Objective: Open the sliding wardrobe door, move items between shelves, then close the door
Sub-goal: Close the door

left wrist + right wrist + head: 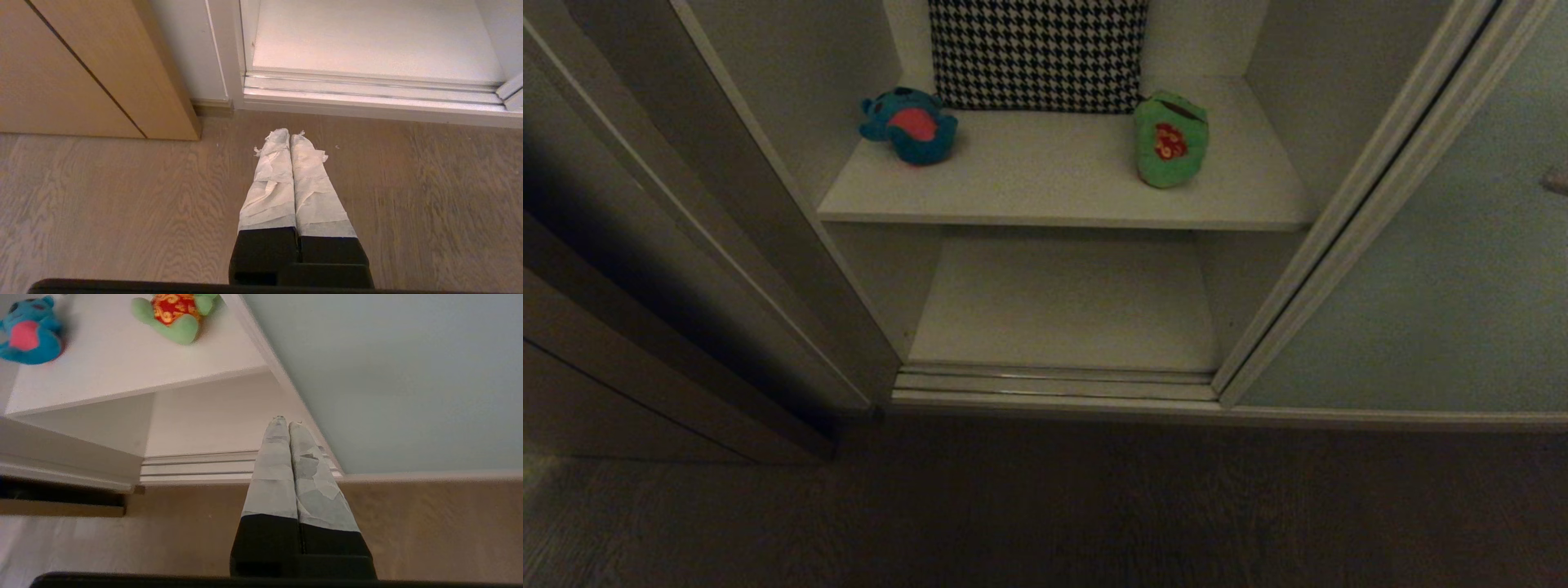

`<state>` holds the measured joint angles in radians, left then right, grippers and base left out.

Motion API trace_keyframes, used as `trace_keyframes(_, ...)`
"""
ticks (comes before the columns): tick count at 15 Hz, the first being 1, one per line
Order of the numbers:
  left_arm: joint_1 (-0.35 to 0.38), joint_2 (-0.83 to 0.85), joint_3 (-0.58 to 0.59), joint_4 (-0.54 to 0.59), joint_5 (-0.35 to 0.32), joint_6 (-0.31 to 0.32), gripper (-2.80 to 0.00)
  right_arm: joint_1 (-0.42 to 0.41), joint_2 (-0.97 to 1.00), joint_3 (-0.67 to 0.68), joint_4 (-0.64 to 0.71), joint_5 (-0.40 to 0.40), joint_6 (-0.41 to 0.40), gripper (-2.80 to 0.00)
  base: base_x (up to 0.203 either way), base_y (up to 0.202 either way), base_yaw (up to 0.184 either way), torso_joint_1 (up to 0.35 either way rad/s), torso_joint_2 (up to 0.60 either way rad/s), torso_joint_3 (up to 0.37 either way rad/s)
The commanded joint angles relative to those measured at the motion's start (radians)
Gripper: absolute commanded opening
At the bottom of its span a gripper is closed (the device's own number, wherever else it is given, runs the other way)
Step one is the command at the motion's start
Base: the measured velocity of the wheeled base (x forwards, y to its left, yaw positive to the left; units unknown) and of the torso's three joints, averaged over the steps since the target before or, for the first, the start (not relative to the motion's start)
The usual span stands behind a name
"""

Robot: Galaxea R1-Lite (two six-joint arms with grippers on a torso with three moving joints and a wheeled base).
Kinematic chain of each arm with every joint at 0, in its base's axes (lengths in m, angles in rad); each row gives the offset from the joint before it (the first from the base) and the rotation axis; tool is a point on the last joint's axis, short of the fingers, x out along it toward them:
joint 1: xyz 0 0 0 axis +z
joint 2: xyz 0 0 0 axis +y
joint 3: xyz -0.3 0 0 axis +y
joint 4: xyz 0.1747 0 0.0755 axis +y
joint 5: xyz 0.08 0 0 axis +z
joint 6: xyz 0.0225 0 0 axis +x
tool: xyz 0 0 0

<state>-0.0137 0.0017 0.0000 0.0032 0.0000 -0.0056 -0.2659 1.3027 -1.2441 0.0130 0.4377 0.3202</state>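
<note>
The sliding wardrobe door (1421, 310) stands slid to the right, so the compartment is open. On the upper shelf (1054, 184) a teal-blue bear (911, 126) lies at the left and a green frog (1170, 140) at the right. The lower shelf (1062, 302) is bare. Neither arm shows clearly in the head view. My right gripper (287, 422) is shut and empty, low before the door's (408, 375) left edge, with the frog (175, 314) and bear (28, 335) further off. My left gripper (290, 136) is shut and empty over the floor, short of the lower shelf (367, 36).
A houndstooth cushion (1037, 53) leans against the back of the upper shelf between the toys. Brown wooden panelling (645, 327) juts out left of the opening. A metal floor track (1054, 384) runs along the wardrobe's foot, with wooden floor (1045, 506) in front.
</note>
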Motion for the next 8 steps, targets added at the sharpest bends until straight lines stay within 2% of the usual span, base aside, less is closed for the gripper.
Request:
trace_keyframes(1, 0.0, 0.001, 0.0, 0.0, 0.0, -0.001, -2.8, 0.049, 0.097, -0.055, -0.013, 0.001, 0.003, -2.8, 0.0, 0.0, 0.0, 0.0, 0.0, 0.0)
trace_keyframes(4, 0.0, 0.001, 0.0, 0.0, 0.0, -0.001, -2.8, 0.091, 0.152, -0.088, -0.025, -0.005, 0.0, -2.8, 0.0, 0.0, 0.0, 0.0, 0.0, 0.0)
trace_keyframes(8, 0.0, 0.001, 0.0, 0.0, 0.0, -0.001, -2.8, 0.095, 0.205, -0.097, -0.038, -0.012, 0.002, -2.8, 0.0, 0.0, 0.0, 0.0, 0.0, 0.0)
